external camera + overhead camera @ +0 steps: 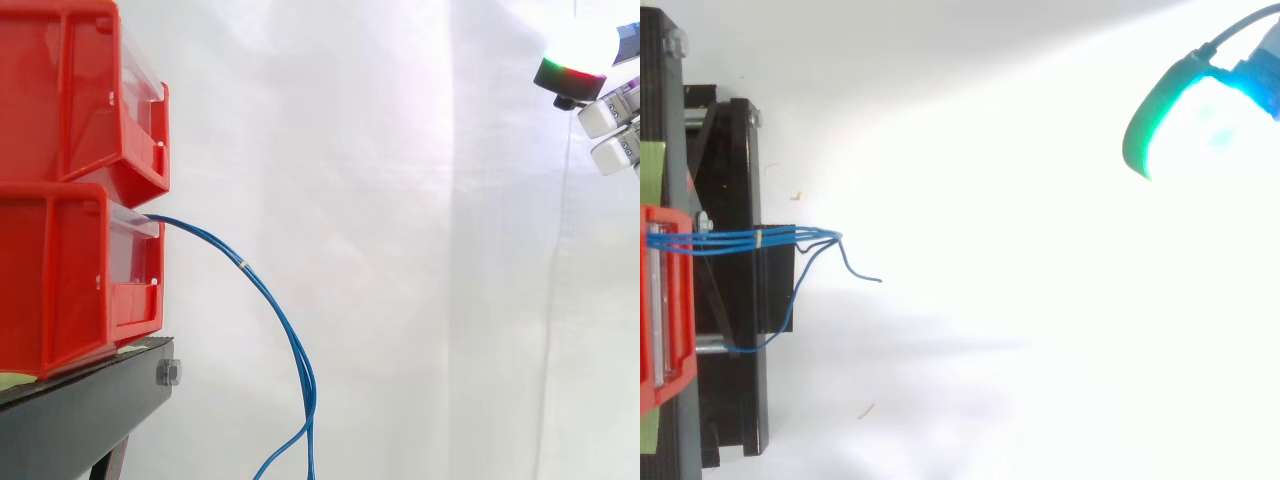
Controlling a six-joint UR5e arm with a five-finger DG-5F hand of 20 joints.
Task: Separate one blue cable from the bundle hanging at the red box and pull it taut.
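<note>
Two red bins (70, 100) are stacked at the left of the side view. The bottom bin (60, 290) rests on a black stand (80, 415). A small silver bolt (168, 373) sits on the front of the stand.

Several blue cables (730, 241) come out of the front of the bottom bin. In the side view they run to the right in a bunch, bend down in a long curve, and hang loose to the bottom edge. A little pale band (244, 264) is wrapped around the bunch close to the bin. From above, the cables go to the right, side by side, past the edge of the stand. There they fan out a bit. One loose end pokes out to the right, and another one curls back under to the left.

Up in the far right corner is the hand (582, 50). It glows white with a green and red rim from the side, and blue-green from above (1180, 110). It is well apart from the cables and touches nothing. Whether the fingers are spread wide or curled in cannot be told.

Behind it all hangs a white curtain (400, 200).
</note>
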